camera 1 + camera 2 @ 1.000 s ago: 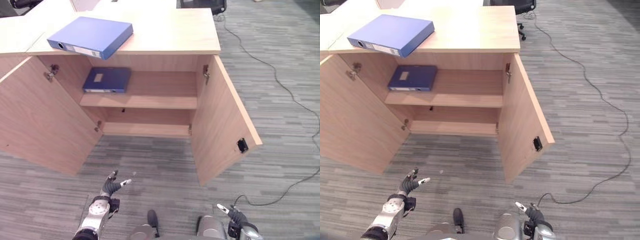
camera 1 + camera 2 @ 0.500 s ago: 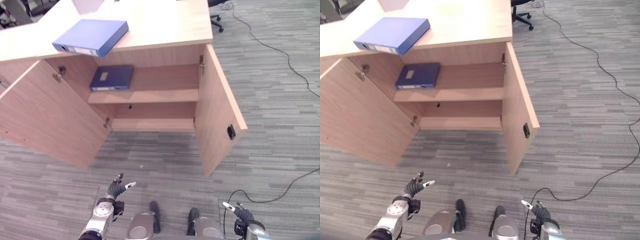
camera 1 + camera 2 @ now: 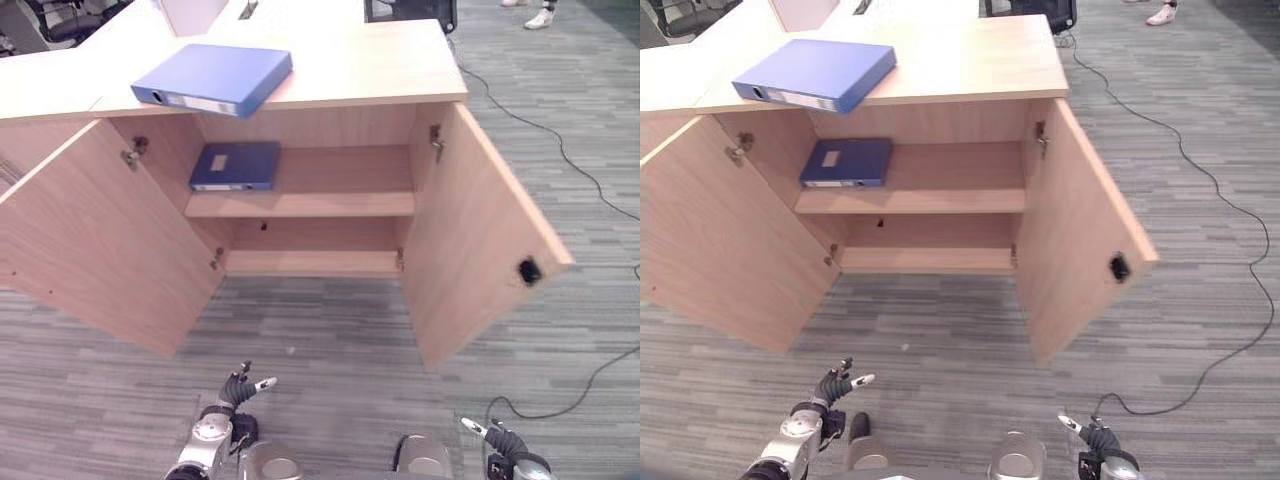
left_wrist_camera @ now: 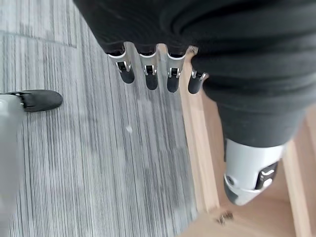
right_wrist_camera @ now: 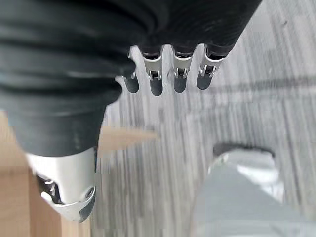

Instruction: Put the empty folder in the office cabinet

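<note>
folder [image 3: 214,79] lies on top of the cabinet [image 3: 330,120]; left hand [image 3: 236,390] and right hand [image 3: 497,439] low before it, fingers straight, empty.

The pale wood worktop [image 3: 350,70] carried one blue folder [image 3: 212,79], lying flat with a corner jutting over the front edge, well apart from the left hand [image 3: 236,393] low over the floor. Under it the cabinet [image 3: 300,130] stood with both doors swung wide. Its upper shelf [image 3: 330,195] bore a second, darker blue folder [image 3: 236,166] lying flat at the end on the left hand's side. The grey striped carpet floor [image 3: 330,340] spread below, a black cable [image 3: 560,150] trailing across it beyond the right hand [image 3: 505,443]
</note>
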Controlling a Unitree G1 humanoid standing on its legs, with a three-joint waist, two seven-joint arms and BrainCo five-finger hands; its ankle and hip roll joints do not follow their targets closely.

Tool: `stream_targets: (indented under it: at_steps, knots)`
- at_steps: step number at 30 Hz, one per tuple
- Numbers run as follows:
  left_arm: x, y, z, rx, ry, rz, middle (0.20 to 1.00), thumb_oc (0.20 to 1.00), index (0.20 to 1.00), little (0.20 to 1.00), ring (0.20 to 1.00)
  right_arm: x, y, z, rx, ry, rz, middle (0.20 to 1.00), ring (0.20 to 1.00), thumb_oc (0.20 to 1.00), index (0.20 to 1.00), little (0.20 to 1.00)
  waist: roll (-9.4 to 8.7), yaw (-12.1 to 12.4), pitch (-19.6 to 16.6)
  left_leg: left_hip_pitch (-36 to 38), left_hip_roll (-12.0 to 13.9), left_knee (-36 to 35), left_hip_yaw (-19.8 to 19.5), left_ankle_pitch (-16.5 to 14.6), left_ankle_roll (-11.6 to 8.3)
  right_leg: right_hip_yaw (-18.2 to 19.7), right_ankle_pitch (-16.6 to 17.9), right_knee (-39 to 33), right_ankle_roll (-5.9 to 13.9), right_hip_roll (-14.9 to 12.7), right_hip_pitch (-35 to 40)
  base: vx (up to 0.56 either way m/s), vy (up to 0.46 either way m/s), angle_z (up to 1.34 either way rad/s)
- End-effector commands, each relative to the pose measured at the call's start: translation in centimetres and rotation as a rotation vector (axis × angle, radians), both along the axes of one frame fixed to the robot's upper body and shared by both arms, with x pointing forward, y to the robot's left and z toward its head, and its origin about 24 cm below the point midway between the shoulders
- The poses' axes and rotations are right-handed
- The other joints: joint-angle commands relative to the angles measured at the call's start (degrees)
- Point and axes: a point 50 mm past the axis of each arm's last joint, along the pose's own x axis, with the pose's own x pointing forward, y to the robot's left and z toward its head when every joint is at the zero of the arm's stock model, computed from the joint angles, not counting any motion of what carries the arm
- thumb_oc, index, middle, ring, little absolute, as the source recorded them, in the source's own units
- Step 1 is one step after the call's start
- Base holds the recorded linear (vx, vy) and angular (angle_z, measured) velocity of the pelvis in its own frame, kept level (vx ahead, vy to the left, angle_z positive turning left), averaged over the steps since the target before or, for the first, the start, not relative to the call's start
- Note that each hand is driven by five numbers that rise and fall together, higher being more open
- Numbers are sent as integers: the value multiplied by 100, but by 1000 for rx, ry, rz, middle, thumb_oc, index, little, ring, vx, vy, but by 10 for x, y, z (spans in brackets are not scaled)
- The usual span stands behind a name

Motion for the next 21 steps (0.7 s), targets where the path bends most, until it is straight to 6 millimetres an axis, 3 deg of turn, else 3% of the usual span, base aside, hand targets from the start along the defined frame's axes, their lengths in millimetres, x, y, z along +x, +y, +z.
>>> stream_targets:
  at_steps: [1, 4, 5, 6, 8, 9, 10, 11, 12, 13, 14, 15, 17, 19, 20, 21]
  knots:
    - [25, 12, 23, 37, -148, -15, 1000, 1000, 1000, 1000, 1000, 12, 16, -3, 35, -20, 33, 1000, 1000, 1000, 1000, 1000, -367, 139, -5, -181, -121, -130, 57, -18, -3, 687, 264, -1050, 370, -574, 896, 210, 542, 45]
    - [31, 13, 26, 54, -151, -47, 1000, 1000, 1000, 1000, 1000, 16, 25, -6, 64, -30, 23, 1000, 1000, 1000, 1000, 1000, -541, 181, -88, -53, -529, -324, 304, -297, 208, 652, 1368, -1132, 414, -929, 783, 127, 401, 39]
    - [31, 13, 26, 55, -151, -47, 1000, 1000, 1000, 1000, 1000, 16, 25, -6, 65, -31, 23, 1000, 1000, 1000, 1000, 1000, -554, 193, -91, -52, -540, -324, 321, -297, 216, 665, 1383, -1147, 414, -941, 776, 108, 467, 1]
    - [35, 15, 30, 65, -164, -69, 1000, 1000, 1000, 1000, 1000, 24, 34, -6, 85, -51, 42, 1000, 1000, 1000, 1000, 1000, -615, 207, -67, 101, -835, -426, 428, -461, 458, 718, 2040, -941, 414, -1127, 585, 104, 444, -10]
    - [36, 19, 32, 67, -173, -63, 1000, 1000, 1000, 1000, 1000, 33, 40, -4, 99, -80, 60, 1000, 1000, 1000, 1000, 1000, -608, 266, 33, 255, -1033, -449, 542, -552, 662, 631, 2549, -517, 321, -1287, 321, 86, 523, -13]
    - [36, 21, 33, 70, -171, -62, 1000, 1000, 1000, 1000, 1000, 38, 43, -3, 109, -97, 61, 1000, 1000, 1000, 1000, 1000, -563, 300, 75, 333, -1119, -487, 600, -591, 766, 383, 2555, -322, 251, -1346, 212, 60, 475, -21]
    - [34, 23, 33, 75, -164, -62, 1000, 1000, 1000, 1000, 1000, 41, 45, -2, 115, -109, 61, 1000, 1000, 1000, 1000, 1000, -521, 303, 122, 438, -1185, -560, 671, -622, 841, 192, 2326, -122, 214, -1266, 179, 41, 311, -26]
    - [34, 23, 33, 75, -164, -62, 1000, 1000, 1000, 1000, 1000, 41, 45, -2, 115, -110, 61, 1000, 1000, 1000, 1000, 1000, -519, 301, 113, 420, -1184, -562, 667, -607, 845, 184, 2348, -143, 210, -1262, 174, 74, 297, -23]
    - [32, 24, 32, 72, -155, -56, 1000, 1000, 1000, 1000, 1000, 42, 47, -2, 122, -117, 58, 1000, 1000, 1000, 1000, 1000, -471, 292, 121, 494, -1246, -601, 667, -640, 916, 155, 2142, 28, 169, -1056, 88, 97, 266, -10]
    - [29, 25, 30, 68, -146, -46, 1000, 1000, 1000, 1000, 1000, 43, 48, -2, 127, -124, 55, 1000, 1000, 1000, 1000, 1000, -430, 269, 137, 571, -1322, -637, 658, -666, 982, 209, 1914, 120, 108, -762, -15, 256, 529, -3]
    - [25, 25, 27, 52, -134, -12, 1000, 1000, 1000, 1000, 1000, 47, 50, -1, 123, -123, 94, 1000, 1000, 1000, 1000, 1000, -345, 200, 225, 731, -1542, -627, 684, -733, 1118, 58, 943, -136, -137, 329, -216, 208, 392, -4]
    - [25, 25, 27, 52, -134, -12, 1000, 1000, 1000, 1000, 1000, 48, 50, 0, 123, -124, 94, 1000, 1000, 1000, 1000, 1000, -335, 196, 219, 717, -1530, -629, 679, -722, 1115, 48, 967, -164, -144, 342, -215, 177, 293, -10]
    - [24, 27, 25, 54, -121, 5, 1000, 1000, 1000, 1000, 1000, 48, 50, -1, 110, -112, 112, 1000, 1000, 1000, 1000, 1000, -408, 236, 255, 738, -1710, -609, 700, -791, 1130, -211, 768, -729, -234, 696, -115, 48, 54, 3]
    - [22, 21, 22, 35, -114, -9, 1000, 1000, 1000, 1000, 1000, 38, 46, -5, 95, -76, 106, 1000, 1000, 1000, 1000, 1000, -483, 317, 140, 712, -1850, -585, 794, -844, 1127, -558, 753, -1356, -326, 641, 213, 55, 19, 18]
    - [22, 21, 22, 35, -113, -9, 1000, 1000, 1000, 1000, 1000, 38, 46, -4, 95, -76, 106, 1000, 1000, 1000, 1000, 1000, -480, 321, 139, 715, -1847, -586, 799, -847, 1126, -554, 758, -1367, -326, 646, 218, 97, -30, 7]
    - [21, 19, 21, 32, -112, -7, 1000, 1000, 1000, 1000, 1000, 33, 42, -5, 85, -59, 97, 1000, 1000, 1000, 1000, 1000, -462, 255, 98, 749, -1862, -554, 838, -847, 1108, -136, 819, -1614, -311, 770, 320, 92, -42, 6]
